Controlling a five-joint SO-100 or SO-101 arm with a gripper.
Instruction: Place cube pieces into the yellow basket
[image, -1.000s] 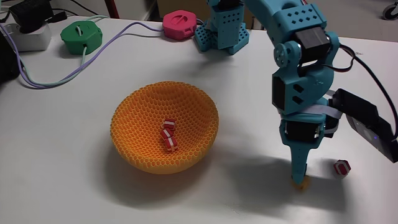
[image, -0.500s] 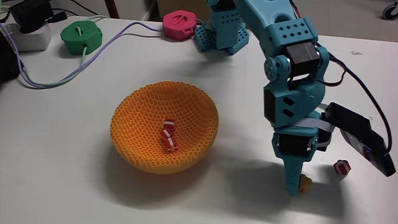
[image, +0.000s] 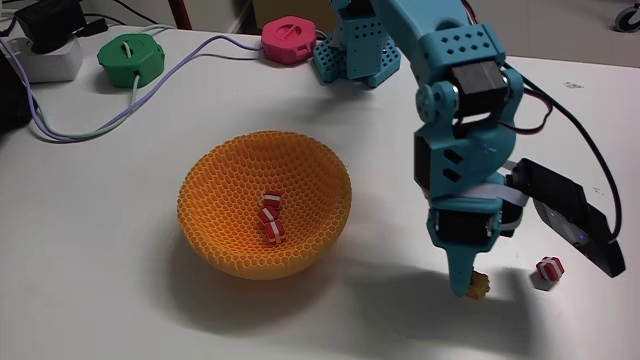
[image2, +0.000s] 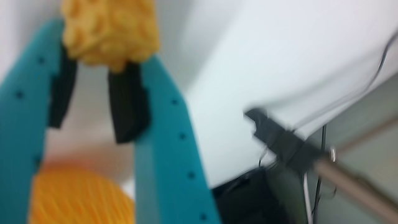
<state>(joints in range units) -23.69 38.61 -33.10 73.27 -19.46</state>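
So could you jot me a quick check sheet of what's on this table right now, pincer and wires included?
Surface: white table, bare in front of the bowl.
Job's things: orange mesh bowl holds three red-and-white blocks; a fourth red-and-white block lies on the table right of the arm; the yellow studded block sits in the pincer.
Clutter: green case and pink case along the back.
Pincer: pincer shut on the yellow studded block, tips low over the table.
Cables: pale cables run across the back left; a black wire trails off the arm.
Surroundings: white power strip at the far left corner.
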